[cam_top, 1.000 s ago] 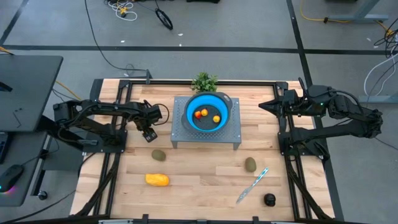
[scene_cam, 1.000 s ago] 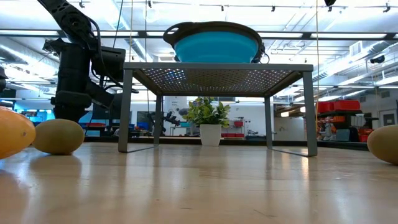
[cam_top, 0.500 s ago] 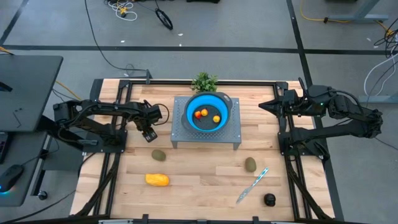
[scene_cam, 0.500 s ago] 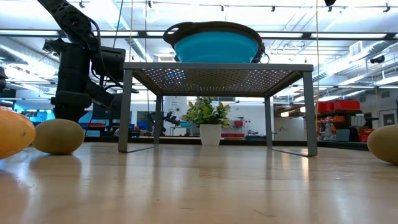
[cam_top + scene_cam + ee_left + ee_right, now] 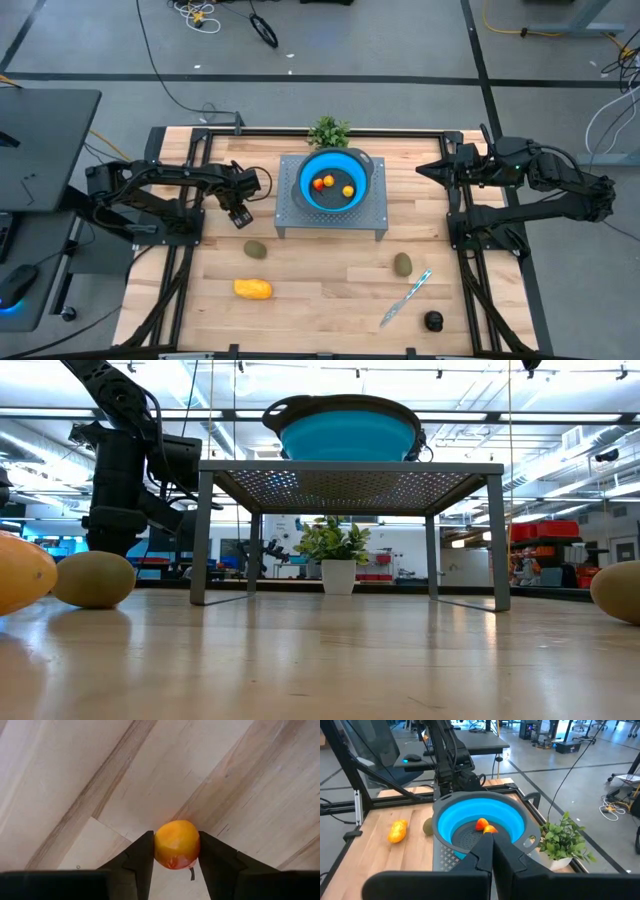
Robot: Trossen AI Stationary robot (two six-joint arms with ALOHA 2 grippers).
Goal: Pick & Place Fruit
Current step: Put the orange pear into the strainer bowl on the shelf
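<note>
The left gripper point(image 5: 175, 865) hangs above the left part of the tabletop point(image 5: 320, 290), between the left edge and the metal stand point(image 5: 333, 212). Its fingers point(image 5: 140, 860) are clenched on a small round orange fruit point(image 5: 176, 844), which sits squarely between them over bare wood.

The right gripper point(image 5: 492, 851) waits above the right edge, pointing toward the stand. Its fingers appear pressed together with nothing between them.

Progress, judged from the current layout:
- Done: three small orange and red fruits point(image 5: 322, 182) lie inside the blue bowl point(image 5: 333, 163), which rests on the stand near the far edge, just in front of the green plant point(image 5: 327, 130).
- In hand: the fruit held by the left gripper; it is not yet over the bowl.
- Left on the tabletop: one olive-brown oval point(image 5: 256, 248) in front of the stand's left side, a second oval point(image 5: 402, 264) toward the right, the yellow-orange oblong point(image 5: 253, 289) near the front edge, and the black round fruit point(image 5: 433, 321) at the front right corner, beside the knife point(image 5: 405, 298).

By this count roughly a third of the task is complete.
</note>
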